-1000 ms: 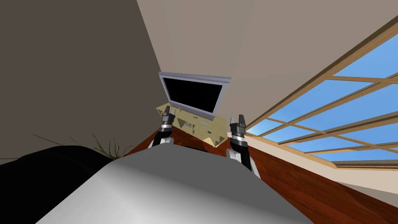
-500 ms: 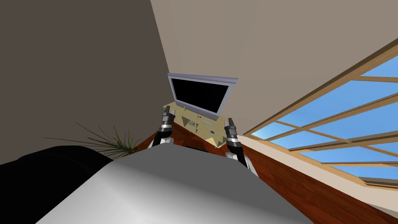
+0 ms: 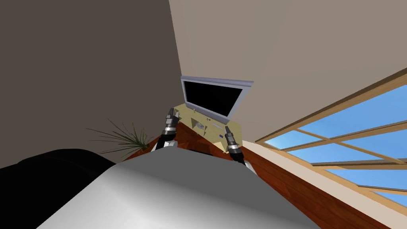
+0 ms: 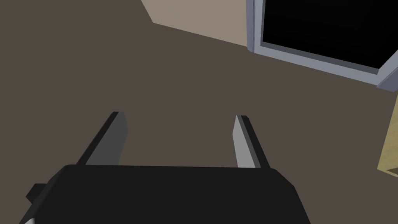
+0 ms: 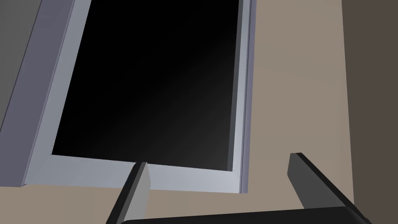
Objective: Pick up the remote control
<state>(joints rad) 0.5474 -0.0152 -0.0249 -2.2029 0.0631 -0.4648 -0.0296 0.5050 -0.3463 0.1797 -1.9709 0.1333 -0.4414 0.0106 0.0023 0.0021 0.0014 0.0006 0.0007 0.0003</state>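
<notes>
Two walls meet in a corner: a dark grey-brown wall point(image 3: 79, 59) on the left and a lighter beige wall point(image 3: 298, 47) on the right; by the corner stands a low cabinet of pale yellow wood point(image 3: 235, 128) with open compartments, and on it a television point(image 3: 212, 99) with a grey frame and black screen. The floor point(image 3: 310, 191) is reddish-brown wood with a pale skirting point(image 3: 278, 153) along the beige wall's foot; a spiky green plant point(image 3: 127, 137) rises at the dark wall's foot, beside a large black rounded shape point(image 3: 51, 163). To the right a wide window point(image 3: 357, 131) with light wooden bars shows clear blue sky.
</notes>
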